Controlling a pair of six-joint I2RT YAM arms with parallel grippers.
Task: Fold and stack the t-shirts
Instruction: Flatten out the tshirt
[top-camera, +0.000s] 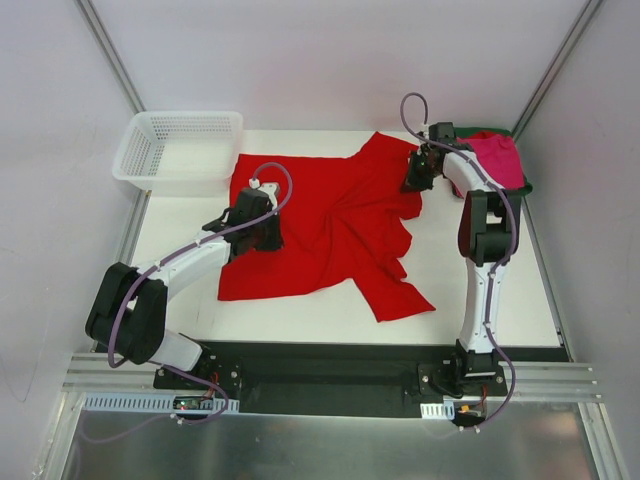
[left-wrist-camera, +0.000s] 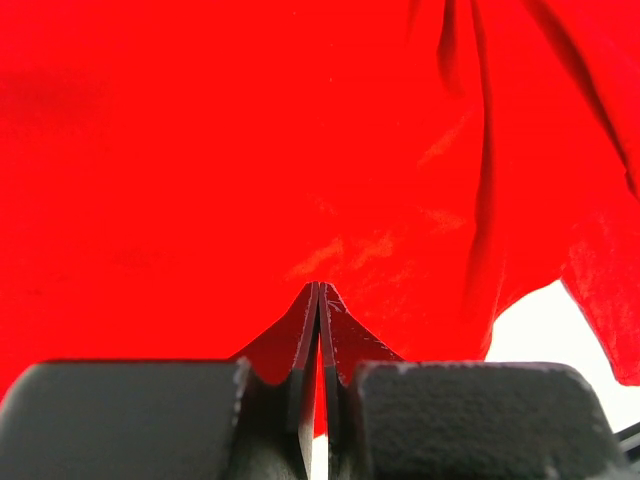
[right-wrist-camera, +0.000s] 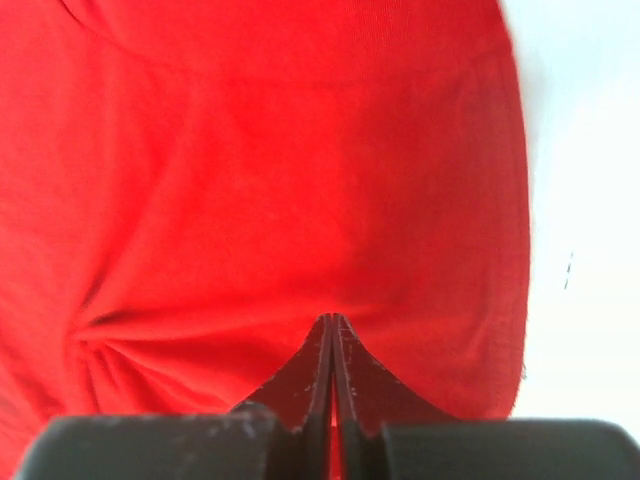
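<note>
Step in hand, as I judge it: flattening the red t-shirt (top-camera: 330, 230) before the first fold. It lies mid-way across the table (top-camera: 300, 315), spread but rumpled. Creases fan out from its centre, and the near right part trails to a point toward the arm bases.

Left gripper (left-wrist-camera: 319, 292) sits on the shirt's left side. Its jaws are shut tight, tips together with a sliver of red cloth showing through the slit, but they hover above the fabric and hold nothing. Farther back, right gripper (right-wrist-camera: 331, 322) is at the shirt's far right edge, near a hemmed band. It is also fully closed with red in the slit, and the cloth puckers toward it on its left.

To do this well:
- Pull the right pinch outward evenly and low so the creases run out.
- Don't lift high, or the loose near part may drag and fold under.
- Check the right pinch holds one layer only; cannot tell that from here.
- A thin grip like this could slip.

Far right corner: pink t-shirt (top-camera: 497, 158) lies on a dark green t-shirt (top-camera: 478, 131), just beside the right gripper; likely the stack spot. Far left: white basket (top-camera: 185, 116), near the shirt's far left corner.
</note>
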